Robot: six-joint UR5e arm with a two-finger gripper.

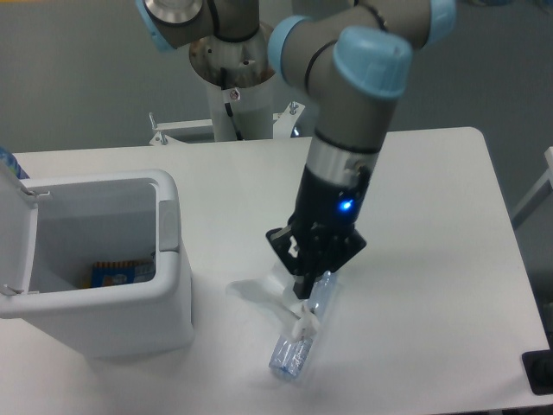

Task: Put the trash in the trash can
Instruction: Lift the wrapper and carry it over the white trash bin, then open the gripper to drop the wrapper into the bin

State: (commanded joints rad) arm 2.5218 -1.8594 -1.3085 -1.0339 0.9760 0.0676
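My gripper [301, 290] hangs near the table's front middle, shut on the white wrinkly wrapper [263, 296], which trails out to the left below the fingers. The clear water bottle [298, 344] lies on the table right beneath it; the gripper and the wrapper cover its upper end. The white trash can [173, 285] stands at the left with its lid [15, 226] swung open. The gripper is to the right of the can, outside its rim.
A blue and orange packet [121, 272] lies at the bottom of the trash can. The arm's base column [235, 78] rises at the back edge of the white table [432, 225].
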